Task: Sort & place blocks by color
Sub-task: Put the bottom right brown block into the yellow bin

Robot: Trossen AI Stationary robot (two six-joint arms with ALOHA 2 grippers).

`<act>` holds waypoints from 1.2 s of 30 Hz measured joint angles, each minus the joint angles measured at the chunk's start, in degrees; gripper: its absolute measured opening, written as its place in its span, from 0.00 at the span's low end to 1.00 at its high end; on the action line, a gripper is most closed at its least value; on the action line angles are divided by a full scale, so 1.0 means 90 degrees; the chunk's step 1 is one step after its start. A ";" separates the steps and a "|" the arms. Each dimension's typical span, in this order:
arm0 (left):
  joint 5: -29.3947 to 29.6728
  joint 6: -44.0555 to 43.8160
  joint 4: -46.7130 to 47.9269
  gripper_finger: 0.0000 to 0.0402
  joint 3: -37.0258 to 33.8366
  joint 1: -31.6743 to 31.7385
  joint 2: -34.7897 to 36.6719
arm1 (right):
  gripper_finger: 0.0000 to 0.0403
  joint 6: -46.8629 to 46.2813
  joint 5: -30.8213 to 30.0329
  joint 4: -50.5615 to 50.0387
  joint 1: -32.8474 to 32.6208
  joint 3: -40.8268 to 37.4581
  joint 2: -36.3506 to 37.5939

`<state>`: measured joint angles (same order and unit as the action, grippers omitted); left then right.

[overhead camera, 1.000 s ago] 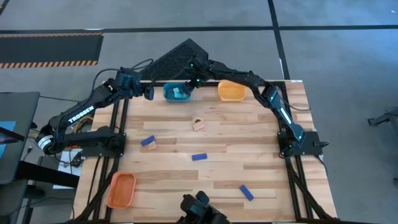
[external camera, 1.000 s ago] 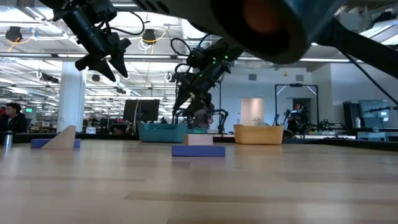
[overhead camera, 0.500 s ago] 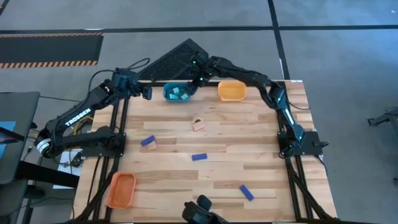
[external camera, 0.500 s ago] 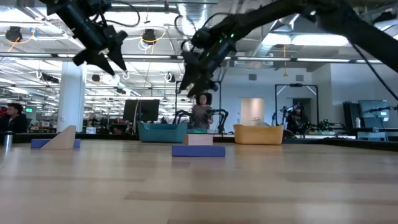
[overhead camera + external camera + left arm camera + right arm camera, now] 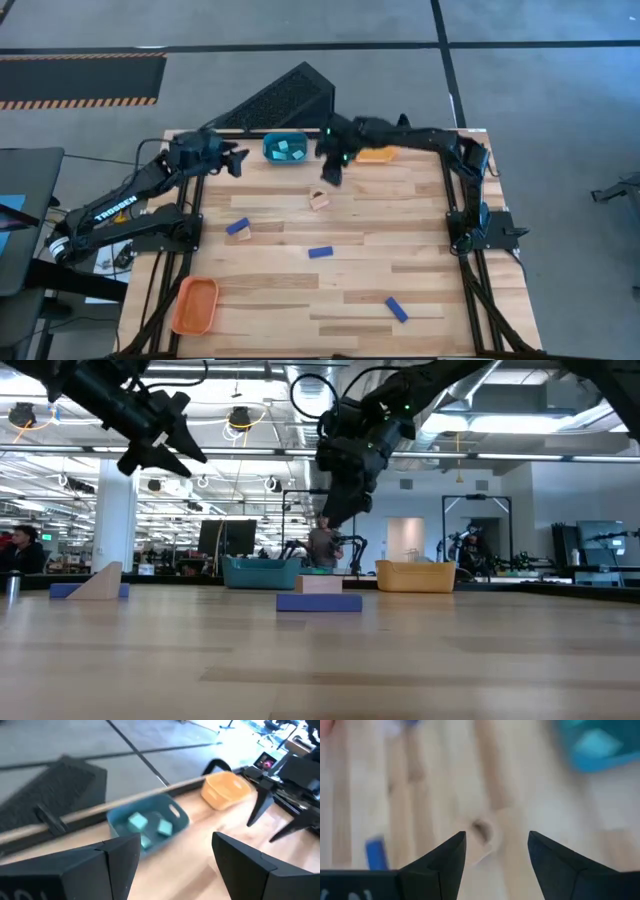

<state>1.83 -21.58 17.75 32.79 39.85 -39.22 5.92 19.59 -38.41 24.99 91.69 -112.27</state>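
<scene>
My right gripper (image 5: 331, 175) is open and hovers above a pale tan block with a hole (image 5: 482, 837) that lies on the table (image 5: 319, 200), its fingers on either side of the block in the wrist view and touching nothing. My left gripper (image 5: 236, 160) is open in the air beside the teal tray (image 5: 150, 822). That tray holds cyan blocks (image 5: 137, 821). Dark blue blocks lie at the table's left (image 5: 238, 227), middle (image 5: 320, 252) and near right (image 5: 397, 310). A tan wedge (image 5: 100, 582) rests by the left blue block.
An orange tray (image 5: 376, 153) stands at the far edge, right of the teal tray (image 5: 285, 148), partly under the right arm. A second orange tray (image 5: 195, 305) sits at the near left corner. Bare wood lies between the scattered blocks. People show in the room behind.
My right gripper has moved away from the teal tray and swung toward the near edge, coming over the tan block with the hole. Cyan blocks show in the tray. My left gripper has shifted slightly toward the near edge and tipped more level.
</scene>
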 joint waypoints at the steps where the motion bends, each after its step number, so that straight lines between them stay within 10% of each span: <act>1: 0.0000 -0.0072 -0.0111 0.58 -0.0088 -0.0081 -0.0002 | 0.58 0.0246 -0.0009 0.0021 -0.0114 -0.0092 0.0008; 36: 0.0690 -0.0731 -0.0526 0.58 -0.0320 -0.1404 -0.0238 | 0.53 0.0802 -0.1600 0.0324 -0.1364 -0.0145 -0.1177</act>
<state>8.03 -28.16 13.02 29.91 27.22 -41.36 13.14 5.19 -35.50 12.72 90.38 -122.86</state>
